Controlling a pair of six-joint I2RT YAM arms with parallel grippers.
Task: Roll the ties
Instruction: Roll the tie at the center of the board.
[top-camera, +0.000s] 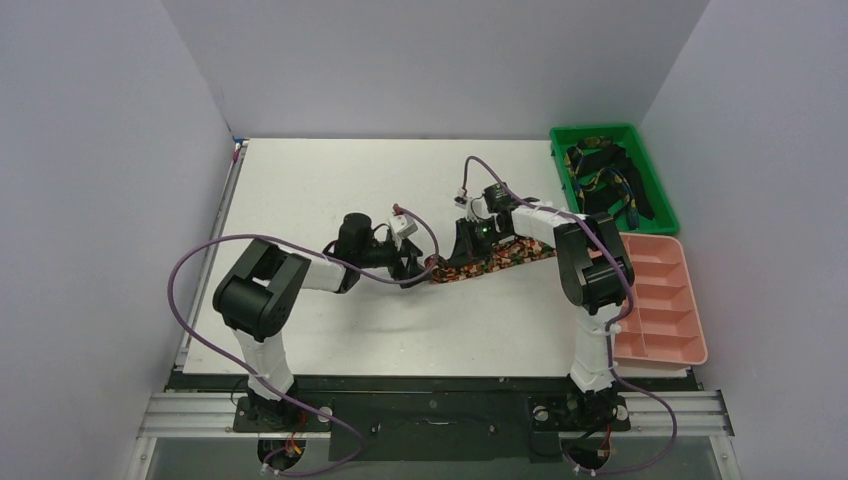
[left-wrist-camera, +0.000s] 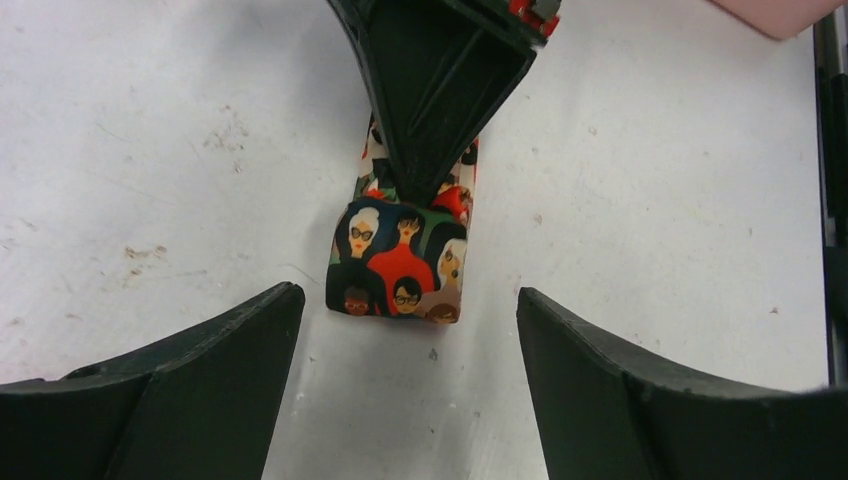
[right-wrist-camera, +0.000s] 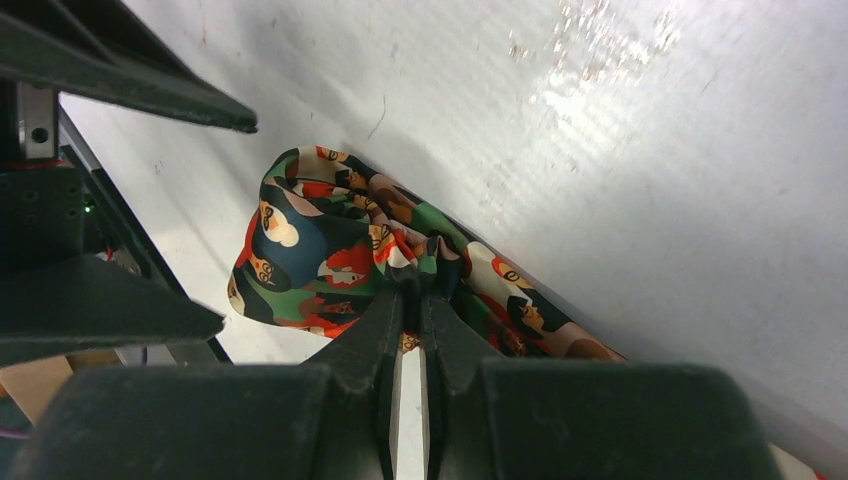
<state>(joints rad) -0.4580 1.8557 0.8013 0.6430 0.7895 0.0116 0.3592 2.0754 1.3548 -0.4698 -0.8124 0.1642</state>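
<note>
Top external view is showing the printed tie (top-camera: 500, 257) lying on the white table (top-camera: 330, 180), stretching from mid-table toward the right; its left end is sitting where the two grippers are meeting, just right of centre; the left gripper (top-camera: 415, 263) is extending in from the left and the right gripper (top-camera: 462, 252) is bearing down on the tie from the right. Left wrist view is showing the left gripper's fingers (left-wrist-camera: 200, 380) standing wide apart and gripping nothing; the folded-over end of the tie is lying on the table just ahead of the gap between them; the print is showing cartoon faces in red, orange, white and dark blue. Right wrist view is showing the right gripper's fingers (right-wrist-camera: 380, 320) pressing together on a bunched fold of the tie close to that end; the fabric is puckering at the pinch. At the far right, other dark ties (top-camera: 605, 180) with yellow, green and blue patterning are lying heaped in a green bin (top-camera: 590, 129); a pink tray (top-camera: 665, 300) with compartments is sitting just in front of the bin.
</note>
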